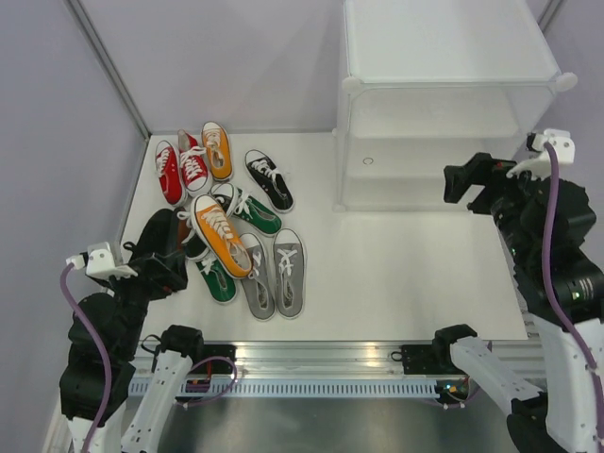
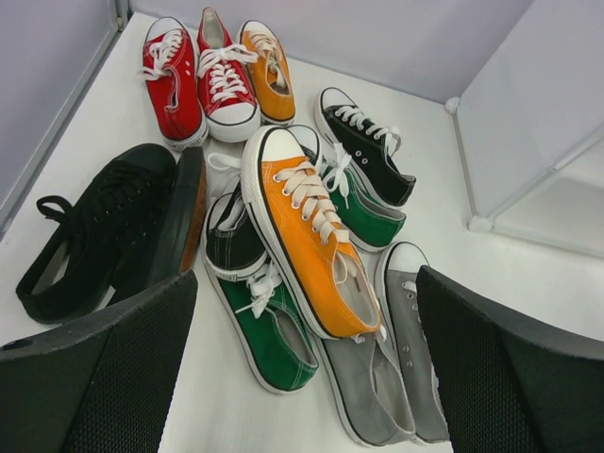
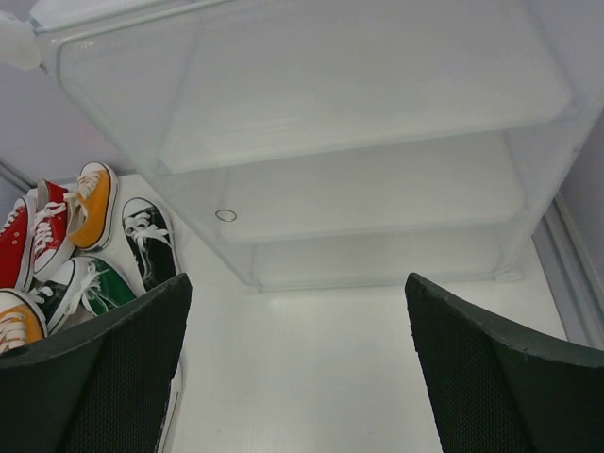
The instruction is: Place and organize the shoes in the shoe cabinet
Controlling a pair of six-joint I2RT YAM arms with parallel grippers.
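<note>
Since no shoe shows on any tier you can see of the tall white translucent plastic shoe cabinet [image 1: 444, 94] at the upper right of the overhead view, you should judge the task as not yet begun. All the small canvas lace-up sneakers [image 1: 231, 226] lie in a loose heap on the white desk [image 1: 396, 274] at the left of that view, well apart from the cabinet. There is a red pair [image 1: 181, 170] and one orange shoe [image 1: 217, 151] at the back, then a black shoe with white laces [image 1: 269, 179] and two green shoes [image 1: 247, 209]. A second orange shoe [image 2: 307, 236] lies across others, a grey pair [image 1: 274, 274] sits at the front, and an all-black shoe [image 2: 104, 236] is tipped on its side at the far left. Your left arm [image 1: 104, 321] hovers at the heap's near edge, its jaws wide apart and holding nothing. Your right arm [image 1: 557, 245] faces the cabinet's closed clear front, jaws likewise apart and empty. Every shoe is left to carry across, and matching the pairs by colour looks like part of the job.
</note>
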